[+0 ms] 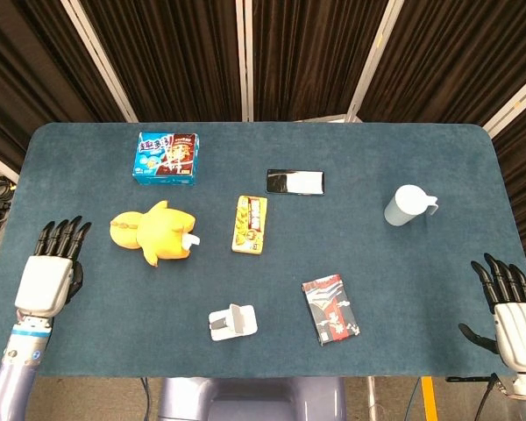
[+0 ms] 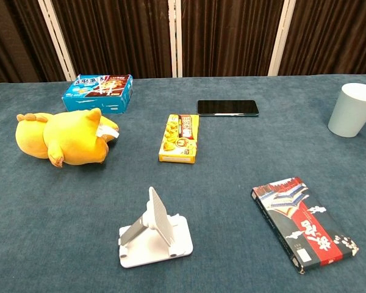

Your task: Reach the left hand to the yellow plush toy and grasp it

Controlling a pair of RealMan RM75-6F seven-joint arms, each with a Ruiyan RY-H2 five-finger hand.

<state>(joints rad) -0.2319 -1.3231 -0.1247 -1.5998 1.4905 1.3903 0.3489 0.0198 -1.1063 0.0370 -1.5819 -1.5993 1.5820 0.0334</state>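
Observation:
The yellow plush toy point(image 1: 152, 232) lies on its side on the left half of the blue table; the chest view shows the toy point(image 2: 66, 137) at the left. My left hand point(image 1: 49, 273) is over the table's left edge, below and to the left of the toy, fingers spread and pointing up, holding nothing, well apart from the toy. My right hand point(image 1: 514, 311) hangs off the right front corner, fingers apart and empty. Neither hand appears in the chest view.
A blue snack box point(image 1: 167, 158) sits behind the toy. A yellow candy box point(image 1: 249, 224), a black phone point(image 1: 294, 182), a white phone stand point(image 1: 231, 322), a dark red-and-white pack point(image 1: 330, 309) and a pale cup point(image 1: 408, 205) are spread across the table.

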